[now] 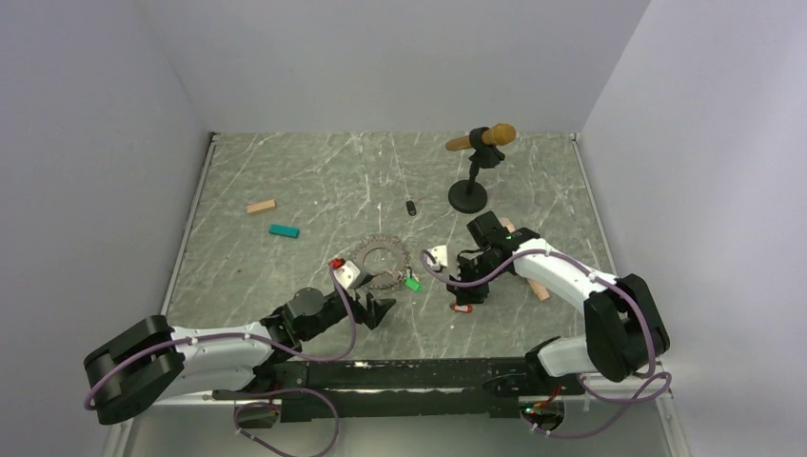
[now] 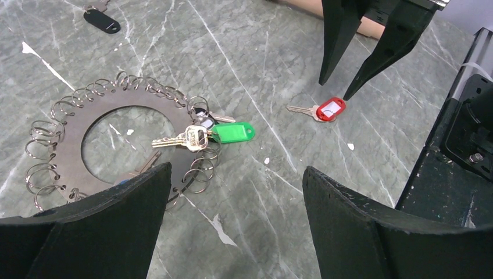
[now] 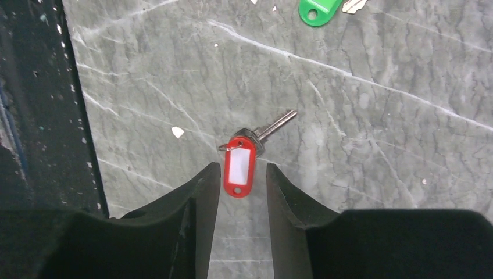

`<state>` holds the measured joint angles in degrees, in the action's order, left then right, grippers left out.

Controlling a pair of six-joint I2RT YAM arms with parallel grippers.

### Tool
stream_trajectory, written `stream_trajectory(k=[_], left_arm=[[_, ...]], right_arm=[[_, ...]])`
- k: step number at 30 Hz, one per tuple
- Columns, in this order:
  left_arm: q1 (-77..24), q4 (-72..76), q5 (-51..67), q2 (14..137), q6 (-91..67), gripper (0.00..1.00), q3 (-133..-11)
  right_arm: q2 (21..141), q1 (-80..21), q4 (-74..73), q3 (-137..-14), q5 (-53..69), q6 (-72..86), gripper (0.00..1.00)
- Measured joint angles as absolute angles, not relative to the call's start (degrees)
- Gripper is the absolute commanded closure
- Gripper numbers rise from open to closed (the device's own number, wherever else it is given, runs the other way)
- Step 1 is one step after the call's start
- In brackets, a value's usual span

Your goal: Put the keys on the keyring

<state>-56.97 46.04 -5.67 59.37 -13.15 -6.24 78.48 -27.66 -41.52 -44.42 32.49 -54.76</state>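
Note:
The keyring point(image 2: 72, 119) is a flat grey ring plate edged with several small split rings, also seen in the top view point(image 1: 381, 259). A green-tagged key point(image 2: 231, 132) lies across its right edge. A red-tagged key point(image 3: 239, 164) lies flat on the table to its right point(image 1: 462, 307). My right gripper point(image 3: 242, 165) hovers over it, open, its tips either side of the red tag without touching. My left gripper point(image 2: 237, 168) is wide open and empty, low over the table beside the ring's near edge. Its left finger hides part of the ring.
A black-tagged key point(image 1: 411, 208) lies behind the ring. An orange microphone point(image 1: 482, 140) stands on a black round base point(image 1: 467, 197) at the back right. A teal block point(image 1: 283, 230) and a tan block point(image 1: 261, 206) lie far left. Another tan block point(image 1: 539, 289) sits under the right arm.

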Motion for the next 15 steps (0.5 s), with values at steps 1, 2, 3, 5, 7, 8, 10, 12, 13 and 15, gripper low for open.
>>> stream_trajectory(k=[1,2,3,5,7,8,10,12,13,15], left_arm=[[-57.0,46.0,-5.7,59.4,-13.3,0.12,-6.2],[-57.0,46.0,-5.7,59.4,-13.4,0.12,-6.2],[-57.0,46.0,-5.7,59.3,-13.5,0.12,-6.2],[-57.0,46.0,-5.7,59.1,-13.9,0.12,-6.2],[-57.0,46.0,-5.7,58.6,-14.6,0.12,-6.2],[-56.9,46.0,-5.7,58.3,-14.8,0.12,-6.2],[-57.0,46.0,-5.8,57.7,-15.6,0.12,-6.2],[-57.0,46.0,-5.8,57.2,-16.3,0.12,-6.1],[-57.0,46.0,-5.9,56.9,-16.6,0.12,-6.0],[-57.0,46.0,-5.9,56.7,-17.4,0.12,-6.0]], right_arm=[[78.3,-27.7,-41.5,-44.4,32.7,-53.8,0.59],[78.3,-27.7,-41.6,-44.4,33.0,-52.9,0.59],[78.5,-27.7,-41.8,-44.5,33.2,-52.0,0.58],[78.7,-27.7,-42.3,-44.9,33.8,-50.1,0.56],[78.8,-27.7,-42.4,-45.2,34.4,-47.7,0.56],[79.0,-27.7,-42.4,-45.4,34.6,-46.1,0.56],[79.4,-27.7,-42.1,-45.8,34.3,-42.8,0.56],[80.0,-27.9,-41.8,-46.0,33.5,-40.0,0.57],[80.3,-28.0,-41.6,-46.1,33.0,-38.6,0.57],[81.1,-28.4,-41.3,-46.2,31.7,-36.3,0.58]])
